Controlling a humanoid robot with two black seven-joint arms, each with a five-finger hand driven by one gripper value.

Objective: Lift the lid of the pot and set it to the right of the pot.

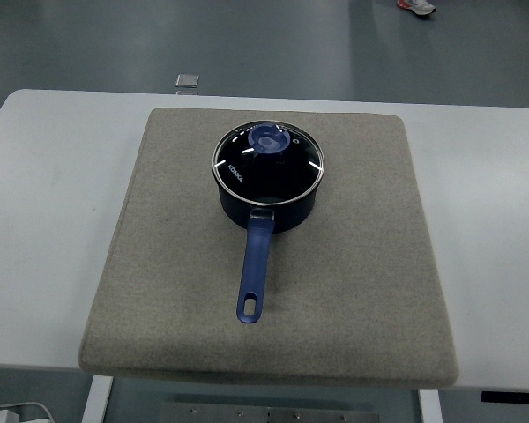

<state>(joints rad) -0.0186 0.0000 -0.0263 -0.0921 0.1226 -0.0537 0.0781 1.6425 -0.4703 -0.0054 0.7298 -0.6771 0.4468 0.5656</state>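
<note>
A dark blue pot (269, 201) stands on a grey felt mat (353, 264) in the middle of the white table (53, 194). Its glass lid (268, 160) with a steel rim sits flat on the pot. A blue knob (268, 138) tops the lid toward its far side. The pot's long blue handle (255, 271) points toward the table's near edge. Neither of my hands shows in the head view.
The mat has bare room to the right of the pot, around (370, 194). A small grey square object (187, 80) lies on the floor beyond the table's far edge. A shoe (417, 7) shows at the top edge.
</note>
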